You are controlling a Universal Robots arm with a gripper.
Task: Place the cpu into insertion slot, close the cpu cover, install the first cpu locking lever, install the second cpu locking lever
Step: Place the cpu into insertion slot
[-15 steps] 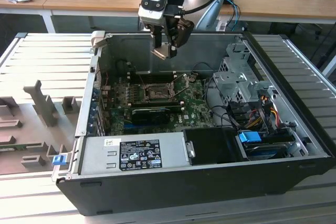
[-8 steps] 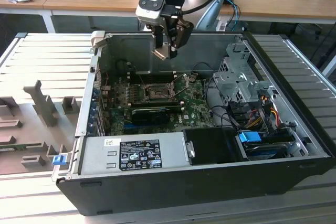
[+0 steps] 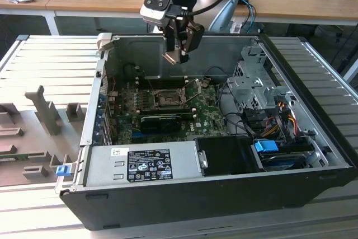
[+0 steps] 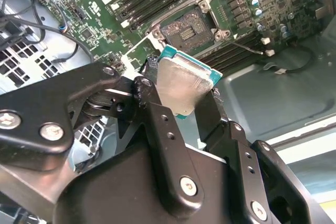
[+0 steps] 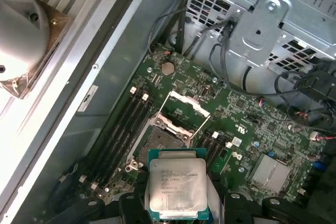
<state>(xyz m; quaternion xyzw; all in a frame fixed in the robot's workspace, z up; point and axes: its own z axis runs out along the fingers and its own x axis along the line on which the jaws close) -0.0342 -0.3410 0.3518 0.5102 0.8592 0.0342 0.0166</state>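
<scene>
My gripper [image 3: 174,54] hangs above the open computer case, shut on the cpu [image 3: 171,57]. In both wrist views the cpu [image 4: 181,82] [image 5: 176,182] is a flat square chip with a silver top and a teal edge, clamped between the black fingers [image 4: 157,124]. The insertion slot [image 5: 160,142] [image 4: 189,31] [image 3: 168,98] lies bare on the green motherboard, some way below the chip. Its dark pin field is uncovered. The cpu cover [image 5: 184,109] is a silver frame standing swung up at the slot's right edge in the exterior view. A thin lever [image 3: 193,90] sticks up beside the slot.
Case walls [image 3: 184,51] ring the motherboard. A power supply [image 3: 145,163] fills the front, and a drive cage [image 3: 257,82] with loose cables [image 3: 274,116] sits at the exterior view's right. Long black memory slots [image 5: 126,124] run beside the socket. Grey fixtures [image 3: 45,110] stand outside the case.
</scene>
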